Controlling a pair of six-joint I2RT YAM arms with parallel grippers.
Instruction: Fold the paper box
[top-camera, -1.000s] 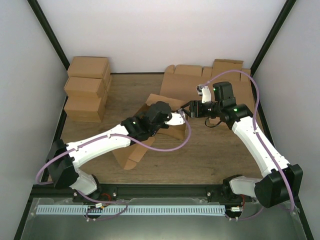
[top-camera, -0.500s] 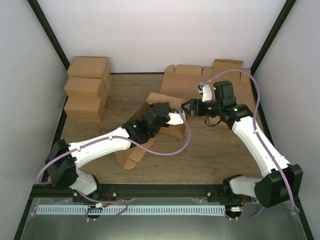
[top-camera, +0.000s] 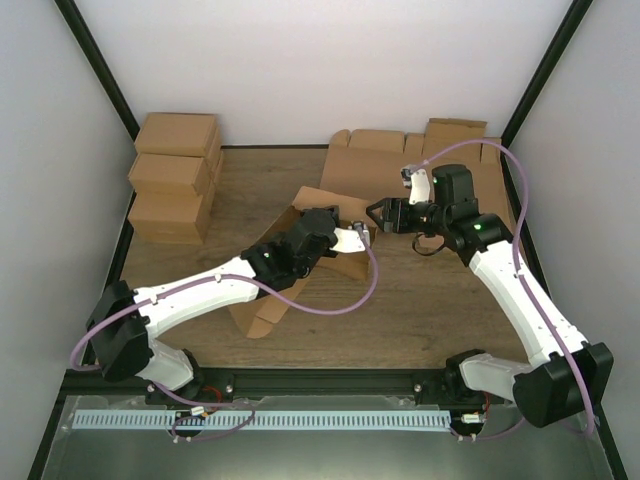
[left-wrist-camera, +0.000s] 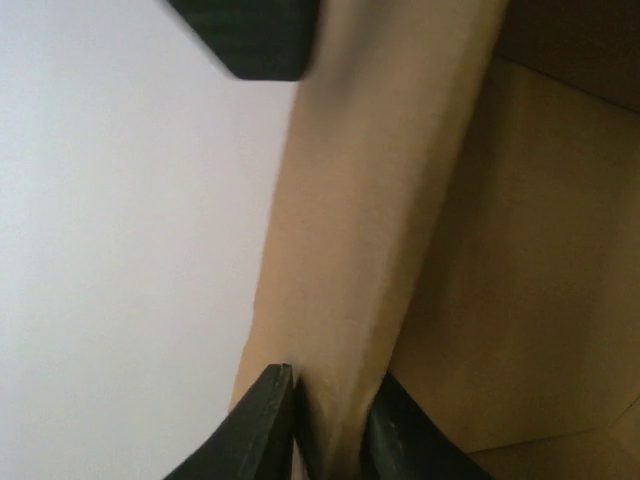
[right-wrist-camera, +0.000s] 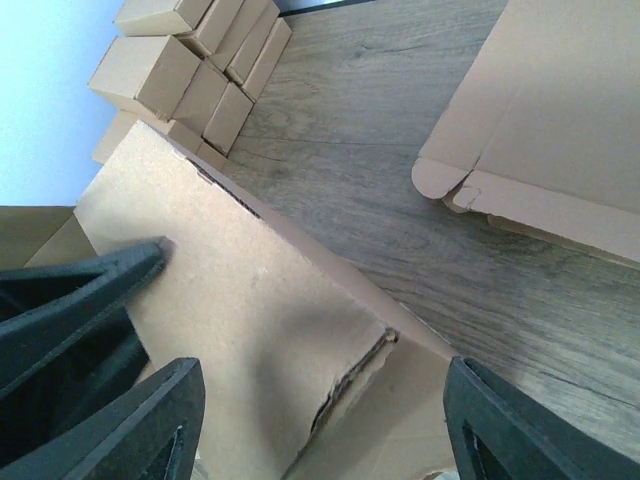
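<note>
From the overhead camera I see the paper box (top-camera: 350, 263) half raised in the middle of the table (top-camera: 420, 300). It sits between the stack of finished boxes (top-camera: 175, 175) at the far left and the sheaf of flat blanks (top-camera: 375, 165) at the far right. My left gripper (top-camera: 352, 237) is at the box's upper right edge, and the right gripper (top-camera: 380, 213) faces it from just beside. I judge the left is there to hold one wall upright while the right works the neighbouring flap. On the left wrist camera the two fingers (left-wrist-camera: 265, 420) pinch a standing cardboard panel between them, nearly closed, so that arm is gripping the box wall. On the right wrist camera the jaws stand wide apart and hold nothing, straddling a corner of the box where a torn-looking crease (right-wrist-camera: 355, 375) shows. I cannot tell whether either finger touches the cardboard. The next push looks likely to need care so the pinched wall does not buckle.
</note>
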